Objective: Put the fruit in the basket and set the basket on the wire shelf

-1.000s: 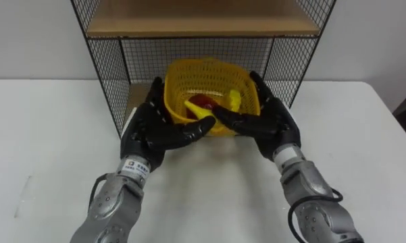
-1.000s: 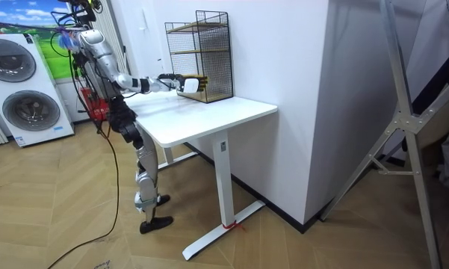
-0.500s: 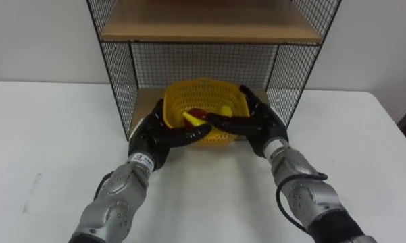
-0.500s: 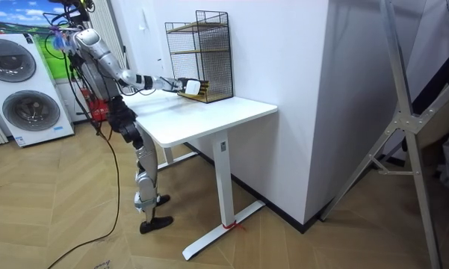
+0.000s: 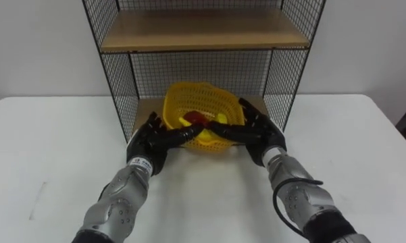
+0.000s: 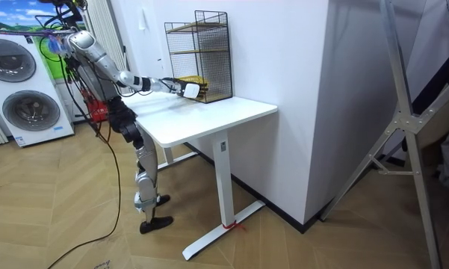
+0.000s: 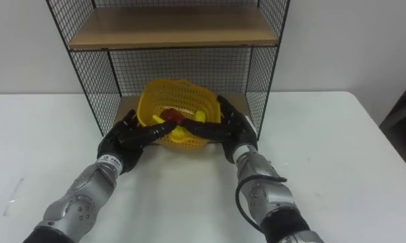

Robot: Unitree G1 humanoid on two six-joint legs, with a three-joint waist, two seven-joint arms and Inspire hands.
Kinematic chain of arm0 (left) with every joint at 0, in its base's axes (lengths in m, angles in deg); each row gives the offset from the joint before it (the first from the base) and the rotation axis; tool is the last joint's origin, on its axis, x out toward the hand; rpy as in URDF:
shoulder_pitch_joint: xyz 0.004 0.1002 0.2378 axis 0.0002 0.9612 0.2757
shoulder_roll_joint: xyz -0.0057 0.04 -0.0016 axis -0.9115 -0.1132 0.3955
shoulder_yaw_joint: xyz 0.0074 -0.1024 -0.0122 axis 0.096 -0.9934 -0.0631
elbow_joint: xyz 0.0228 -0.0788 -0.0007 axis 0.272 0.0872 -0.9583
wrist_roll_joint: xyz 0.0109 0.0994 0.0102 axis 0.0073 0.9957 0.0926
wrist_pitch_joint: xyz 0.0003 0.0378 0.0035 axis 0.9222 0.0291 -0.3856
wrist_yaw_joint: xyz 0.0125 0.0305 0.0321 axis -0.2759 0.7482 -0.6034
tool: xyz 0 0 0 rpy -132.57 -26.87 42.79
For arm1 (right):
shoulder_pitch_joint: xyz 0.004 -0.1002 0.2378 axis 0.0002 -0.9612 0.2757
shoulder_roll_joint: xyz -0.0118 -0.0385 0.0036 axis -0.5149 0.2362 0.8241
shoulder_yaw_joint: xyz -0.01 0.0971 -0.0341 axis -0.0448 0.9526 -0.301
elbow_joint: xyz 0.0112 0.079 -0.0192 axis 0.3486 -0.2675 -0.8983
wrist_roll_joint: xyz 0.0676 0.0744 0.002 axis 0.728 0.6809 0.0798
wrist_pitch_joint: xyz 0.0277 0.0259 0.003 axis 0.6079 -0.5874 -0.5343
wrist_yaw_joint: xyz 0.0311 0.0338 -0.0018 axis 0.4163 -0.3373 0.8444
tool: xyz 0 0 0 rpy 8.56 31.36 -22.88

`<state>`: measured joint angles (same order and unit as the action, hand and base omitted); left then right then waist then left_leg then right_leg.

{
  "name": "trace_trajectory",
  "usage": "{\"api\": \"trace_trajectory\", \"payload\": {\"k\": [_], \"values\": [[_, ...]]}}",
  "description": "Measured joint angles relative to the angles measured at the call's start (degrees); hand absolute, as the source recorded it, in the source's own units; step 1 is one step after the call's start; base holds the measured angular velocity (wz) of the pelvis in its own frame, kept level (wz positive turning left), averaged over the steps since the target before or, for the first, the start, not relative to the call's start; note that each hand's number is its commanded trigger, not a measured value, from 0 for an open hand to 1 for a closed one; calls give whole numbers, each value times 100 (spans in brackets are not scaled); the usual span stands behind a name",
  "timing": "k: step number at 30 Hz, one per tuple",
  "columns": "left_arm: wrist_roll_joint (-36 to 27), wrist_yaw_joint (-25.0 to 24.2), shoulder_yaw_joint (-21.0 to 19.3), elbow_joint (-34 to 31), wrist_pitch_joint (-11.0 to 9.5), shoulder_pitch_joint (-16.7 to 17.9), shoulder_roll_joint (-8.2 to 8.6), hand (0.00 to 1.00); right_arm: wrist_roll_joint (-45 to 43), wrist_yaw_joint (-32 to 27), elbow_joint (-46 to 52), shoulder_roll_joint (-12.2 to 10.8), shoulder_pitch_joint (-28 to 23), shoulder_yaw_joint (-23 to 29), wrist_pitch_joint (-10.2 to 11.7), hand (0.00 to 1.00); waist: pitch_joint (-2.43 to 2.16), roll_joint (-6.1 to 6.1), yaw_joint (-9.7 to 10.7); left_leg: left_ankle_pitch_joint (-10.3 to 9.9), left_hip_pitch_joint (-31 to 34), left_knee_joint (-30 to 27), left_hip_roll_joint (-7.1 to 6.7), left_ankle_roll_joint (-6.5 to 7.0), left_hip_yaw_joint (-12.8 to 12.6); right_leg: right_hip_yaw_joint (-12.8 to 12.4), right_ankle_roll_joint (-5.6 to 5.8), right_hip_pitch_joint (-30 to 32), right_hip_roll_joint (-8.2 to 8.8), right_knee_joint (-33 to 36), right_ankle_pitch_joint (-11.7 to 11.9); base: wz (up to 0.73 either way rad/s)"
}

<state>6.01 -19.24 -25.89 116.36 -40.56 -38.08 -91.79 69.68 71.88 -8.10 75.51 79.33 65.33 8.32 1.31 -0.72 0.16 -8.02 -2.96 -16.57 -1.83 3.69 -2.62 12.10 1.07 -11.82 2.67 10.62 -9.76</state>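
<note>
**At the shelf's lower opening: basket flanked by both hands, partly entered**

Between the two hands, at the mouth of the bottom compartment, sits the yellow basket [image 5: 204, 115]. Its rear rim is raised and its front dips toward the robot. Whether its base rests on the compartment floor cannot be told. The fruit is inside it: a red piece [image 5: 196, 119] and yellow pieces [image 5: 221, 119].

Handling, as a judgement: the basket is open plastic lattice, so it is probably light and springy, and its wall would flex under a hard squeeze. The load is loose and could roll toward the low side. The firmest hold is likely on opposite sides just under the rim.

The left hand [image 5: 150, 140] and the right hand [image 5: 257, 132] are each at one side. Their thumbs reach across the front until the tips nearly meet above the fruit.

The wire shelf [image 5: 116, 88] stands at the desk's far edge, against the wall. Its side meshes flank both wrists closely, and its upper board [image 5: 203, 30] roofs the opening. The likely snags are knuckles catching the mesh or the raised rim catching the board.

The desk [image 5: 47, 148] is bare around the forearms. In the room view the robot stands at the desk's edge with both arms extended, and washing machines [image 6: 26, 97] stand well behind it.
</note>
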Motion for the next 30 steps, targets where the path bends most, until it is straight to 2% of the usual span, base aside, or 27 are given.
{"api": "trace_trajectory", "payload": {"k": [19, 22, 25, 28, 30], "values": [[123, 5, -7, 113, -7, 2, -22, 0, -29, 161, -68, -6, -40, 171, -26, 0, -35, -24, 101, 6, -59, -1, -3, -5, 41, 66, 10, -118, -23, -85, 29, 1], [121, 5, -18, 113, -7, 2, -21, 0, -26, 188, -67, -5, -40, 187, -37, 0, -51, -22, 102, 6, -53, -1, -2, -5, 39, 73, 9, -109, -20, -85, 29, 0], [126, 4, -58, 98, 43, 2, -24, 0, -3, 207, -18, 7, -39, 201, -111, 0, -105, -20, 93, 6, -28, -1, -2, -5, 39, 69, 10, -79, 2, -84, 29, 0], [128, 4, -67, 12, 93, 1, -14, 0, 42, 207, 34, 11, -36, 197, -158, 0, -114, -7, 90, 7, -26, -4, -2, -4, 39, 66, 7, -81, 3, -83, 32, 0], [141, 5, -71, -21, 102, 1, -6, 0, 61, 206, 50, 9, -37, 195, -172, 0, -148, -3, 88, 7, -9, -6, 0, -4, 37, 52, 7, -61, 0, -82, 32, 0]]}}
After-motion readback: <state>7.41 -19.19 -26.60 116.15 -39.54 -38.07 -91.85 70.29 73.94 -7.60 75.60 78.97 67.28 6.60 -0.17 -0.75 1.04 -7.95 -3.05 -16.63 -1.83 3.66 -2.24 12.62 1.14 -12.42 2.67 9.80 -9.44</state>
